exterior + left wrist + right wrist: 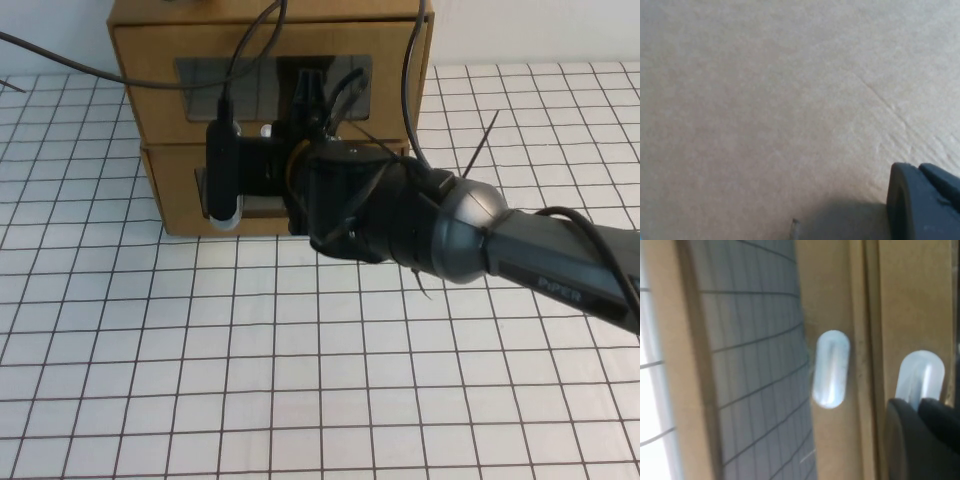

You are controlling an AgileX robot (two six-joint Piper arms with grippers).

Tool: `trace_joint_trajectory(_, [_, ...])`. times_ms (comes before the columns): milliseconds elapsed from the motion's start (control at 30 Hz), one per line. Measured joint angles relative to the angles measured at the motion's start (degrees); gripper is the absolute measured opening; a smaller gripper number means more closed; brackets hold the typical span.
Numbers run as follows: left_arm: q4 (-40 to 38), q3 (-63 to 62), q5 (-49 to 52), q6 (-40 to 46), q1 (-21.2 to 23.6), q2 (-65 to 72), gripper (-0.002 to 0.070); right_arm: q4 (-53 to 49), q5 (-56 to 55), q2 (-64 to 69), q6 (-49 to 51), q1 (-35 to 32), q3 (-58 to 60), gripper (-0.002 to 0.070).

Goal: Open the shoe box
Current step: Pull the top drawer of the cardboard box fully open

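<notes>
At the shoe box (150,50), right gripper (311,88) reaches forward, left gripper (921,175) faces cardboard (765,100).

The right arm (470,235) covers the shoe box (150,60) front around the right tool (310,85); the left tool (925,200), close against cardboard (765,100), is cropped at the edge.

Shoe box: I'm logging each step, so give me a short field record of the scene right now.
box: cardboard shoe box at the far side of the table, lid on over the base
right gripper: at the box front, beside a white tab
left gripper: close against plain cardboard, seen only in its wrist view
task: box not yet open
</notes>
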Motion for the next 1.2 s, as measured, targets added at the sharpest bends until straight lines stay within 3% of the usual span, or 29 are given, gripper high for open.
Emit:
trace_joint_trajectory(300, [0.0,0.0,0.0,-0.6,0.0,0.0,-0.0002,1.6,2.8,-8.7,1.0,5.6,11.8,0.001])
trace_joint_trajectory(633, [-0.1,0.0,0.3,-0.9,-0.1,0.0,-0.0002,2.0,6.0,-20.7,10.4,15.4,29.2,0.001])
trace_joint_trajectory(900, [-0.5,0.0,0.6,-1.5,-0.1,0.0,-0.0002,2.3,11.2,-23.8,17.8,20.9,32.8,0.0018])
trace_joint_trajectory(967, [-0.7,0.0,0.6,-1.5,-0.1,0.0,-0.0002,3.1,12.5,-23.8,18.7,21.2,32.8,0.0057])
trace_joint_trajectory(1133, [-0.7,-0.7,2.4,-1.5,-0.1,-0.5,-0.0002,3.7,14.4,-23.8,19.2,21.2,32.8,0.0289])
trace_joint_trajectory(1200, [-0.7,-1.4,3.5,-1.6,-0.1,-0.5,-0.0002,3.8,14.9,-23.8,19.7,21.2,32.9,0.0337])
